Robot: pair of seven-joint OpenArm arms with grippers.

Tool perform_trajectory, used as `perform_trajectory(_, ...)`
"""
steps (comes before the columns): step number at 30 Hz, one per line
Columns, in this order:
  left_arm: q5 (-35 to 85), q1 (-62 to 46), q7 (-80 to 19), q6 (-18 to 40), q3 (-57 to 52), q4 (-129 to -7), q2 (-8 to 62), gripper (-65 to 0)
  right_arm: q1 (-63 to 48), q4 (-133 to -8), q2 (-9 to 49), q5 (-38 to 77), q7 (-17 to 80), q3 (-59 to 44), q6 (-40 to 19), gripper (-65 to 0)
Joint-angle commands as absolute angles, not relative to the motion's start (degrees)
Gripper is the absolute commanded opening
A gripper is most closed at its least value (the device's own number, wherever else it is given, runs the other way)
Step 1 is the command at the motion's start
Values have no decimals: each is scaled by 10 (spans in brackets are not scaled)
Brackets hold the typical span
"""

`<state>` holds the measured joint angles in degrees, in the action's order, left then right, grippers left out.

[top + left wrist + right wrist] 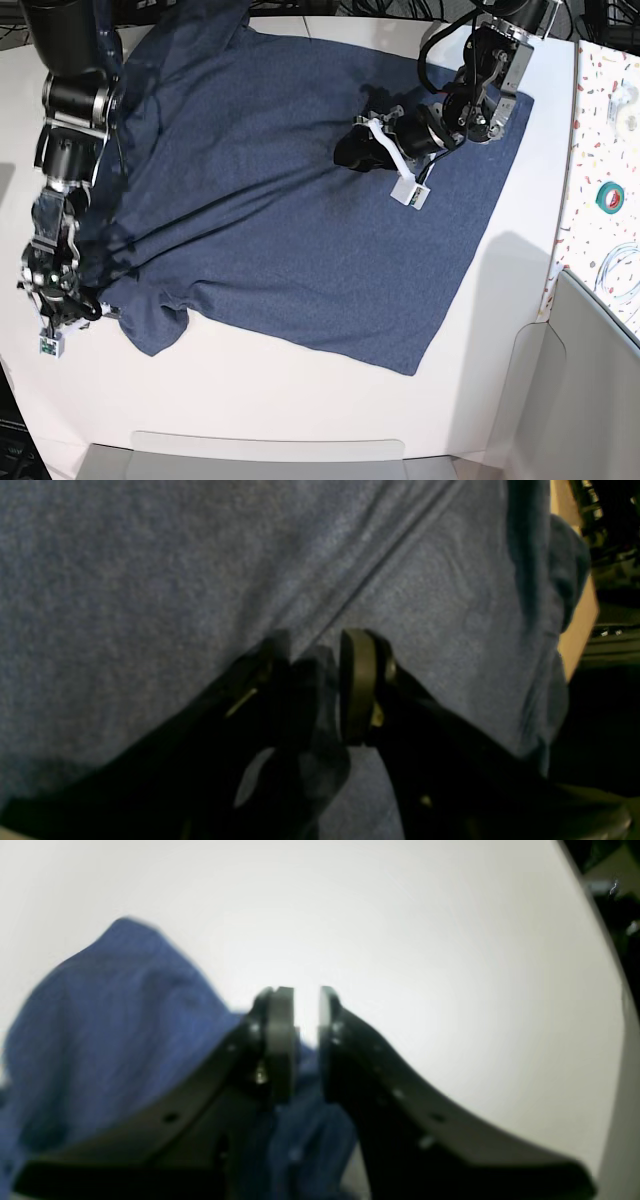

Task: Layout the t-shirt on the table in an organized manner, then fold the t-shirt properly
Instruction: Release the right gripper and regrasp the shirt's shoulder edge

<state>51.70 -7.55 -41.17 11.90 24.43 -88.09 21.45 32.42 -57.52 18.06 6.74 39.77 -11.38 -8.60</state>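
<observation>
The dark navy t-shirt [300, 220] lies spread out on the white table [280, 400], with wrinkles toward its left sleeve. My left gripper [352, 150] is over the middle of the shirt. In the left wrist view its fingers [357, 680] stand apart, and a raised ridge of the t-shirt [150, 580] sits between them. My right gripper [90, 308] is at the shirt's left sleeve near the table's left edge. In the right wrist view, bare table [400, 940] shows through the narrow gap of the right gripper [305, 1035], and the t-shirt [110, 1015] bunches to the left and below.
A speckled surface [605, 150] runs along the right, carrying a teal tape roll [606, 195] and a coil of cable [620, 270]. A grey panel [270, 450] borders the table's front edge. The shirt's right hem lies near the table's right edge [580, 620].
</observation>
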Motion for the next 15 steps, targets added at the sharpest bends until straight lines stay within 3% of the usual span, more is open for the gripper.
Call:
perform_trajectory(1, 489, -82, -455, 99, 238, -885, 219, -462, 320, -638, 189, 91, 399, -129, -87, -527)
perform_trajectory(4, 489, -82, -499, 99, 200, -905, 195, -461, 223, -825, 183, 153, 459, -200, -87, -499)
perform_trajectory(9, 489, -80, -566, 101, 140, -945, 155, -461, 59, -1070, 124, 211, 518, -327, -88, -482)
perform_trajectory(15, 490, -83, -560, 102, 133, -989, 149, -462, -118, -1176, 61, 281, 517, -408, -93, -482)
